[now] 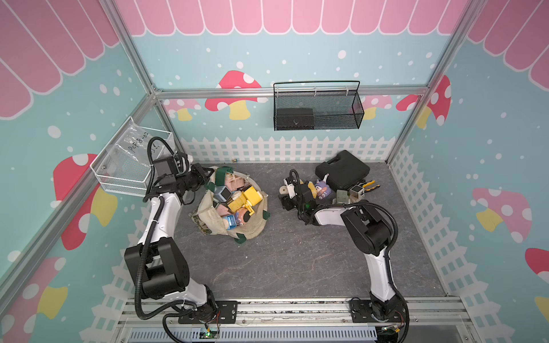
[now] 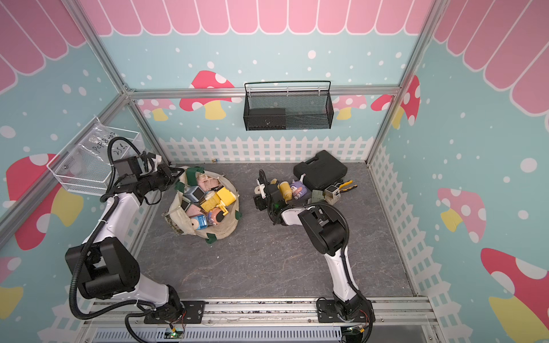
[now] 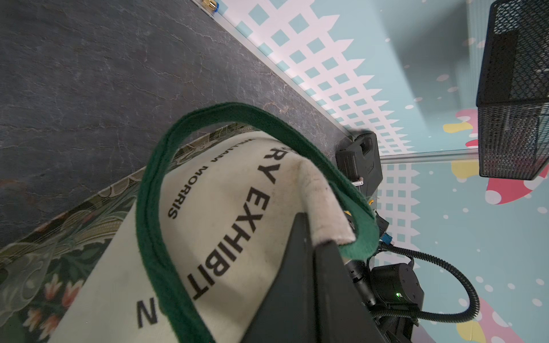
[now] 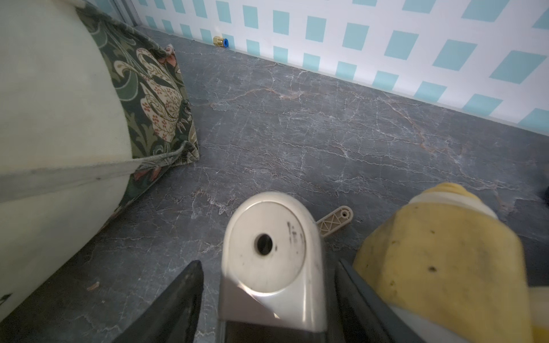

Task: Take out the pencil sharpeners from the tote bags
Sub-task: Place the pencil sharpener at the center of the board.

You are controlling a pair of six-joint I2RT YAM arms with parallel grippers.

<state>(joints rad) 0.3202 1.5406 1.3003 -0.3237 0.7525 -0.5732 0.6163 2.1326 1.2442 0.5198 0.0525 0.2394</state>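
Observation:
The cream tote bag (image 1: pixel 252 228) (image 2: pixel 225 228) lies open on the grey table, holding several pencil sharpeners, among them a yellow one (image 1: pixel 252 196) (image 2: pixel 225 196). My left gripper (image 1: pixel 208 175) (image 2: pixel 177 173) (image 3: pixel 316 234) is shut on the bag's rim beside its green strap (image 3: pixel 154 208). My right gripper (image 1: pixel 289 191) (image 2: pixel 263 191) (image 4: pixel 269 262) stands open around a beige sharpener (image 4: pixel 267 231) on the table, with a gap at each finger. Beside it lie a yellow sharpener (image 1: pixel 311 187) (image 4: pixel 439 252), a purple one (image 1: pixel 323 190), a sage green one (image 1: pixel 341 196) and a beige one (image 1: pixel 356 191).
A black plastic case (image 1: pixel 341 170) and yellow-and-black pliers (image 1: pixel 370 185) lie behind the taken-out sharpeners. A black mesh basket (image 1: pixel 318 110) hangs on the back wall and a white wire basket (image 1: pixel 130 166) on the left wall. A small brass fitting (image 1: pixel 234 160) sits at the back edge.

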